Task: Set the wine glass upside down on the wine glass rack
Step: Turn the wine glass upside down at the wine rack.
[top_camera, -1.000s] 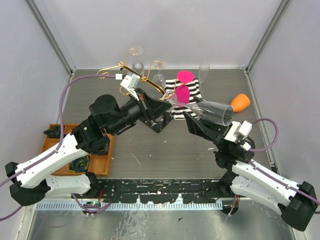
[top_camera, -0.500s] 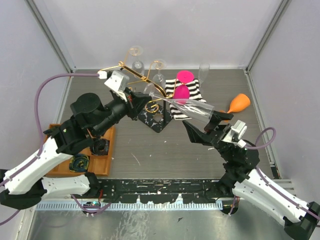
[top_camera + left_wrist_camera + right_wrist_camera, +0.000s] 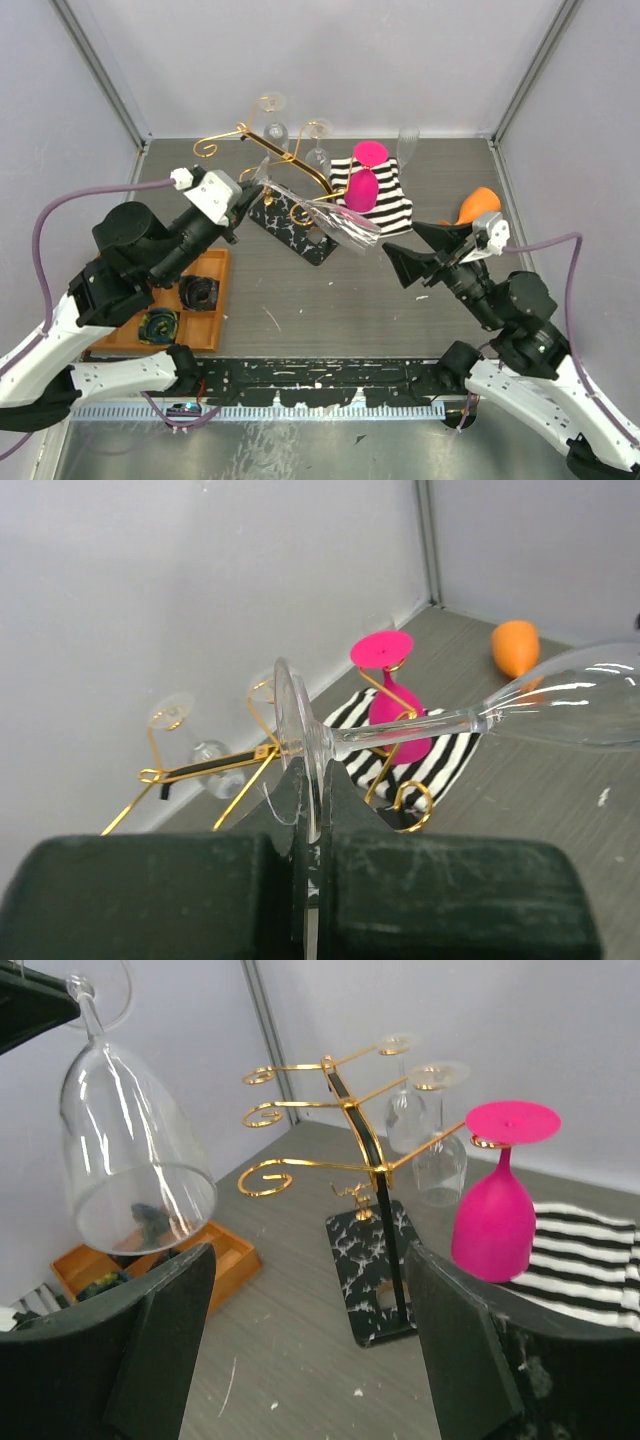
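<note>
**Surface and room.** Grey wood-grain worktop [image 3: 300,300], scuffed with pale marks. It is enclosed by plain pale walls [image 3: 330,60] and metal corner posts [image 3: 100,70].

**Wine glass rack** [image 3: 285,228]. Gold wire arms with scroll hooks on a black marbled base, set at the back centre of the worktop. A pink glass [image 3: 365,187] and two clear glasses [image 3: 440,1165] are hung on it, foot up and bowl down. A striped cloth [image 3: 395,205] is laid just beside the base.

**Wine glass** [image 3: 345,228]. Clear, carried in the air over the rack's base and not seated on any hook.
- Long axis: seen from above, it runs from back left to near right.
- Direction: the foot is turned to the back left and the open rim to the near right, toward the right arm.
- Tilt: the rim is shown lower than the stem in the right wrist view; how steep the tilt is cannot be told.

**Left pincer** [image 3: 312,780]. Closed on the glass's foot, with the disc pinched edgewise between the two fingers.

**Right pincer** [image 3: 420,252]. Spread wide and empty, near the rim but apart from it.

**Other items.**
- Orange object [image 3: 480,203] at the right.
- Orange tray [image 3: 205,300] at the left.

**Hidden or unclear.**
- The lower part of the foot is buried between the left fingers.
- The bowl is cut off by the edge of the left wrist view, and the foot by the top of the right wrist view.
- The clear glasses are faint against the wall.
- The tray's dark contents cannot be identified.
</note>
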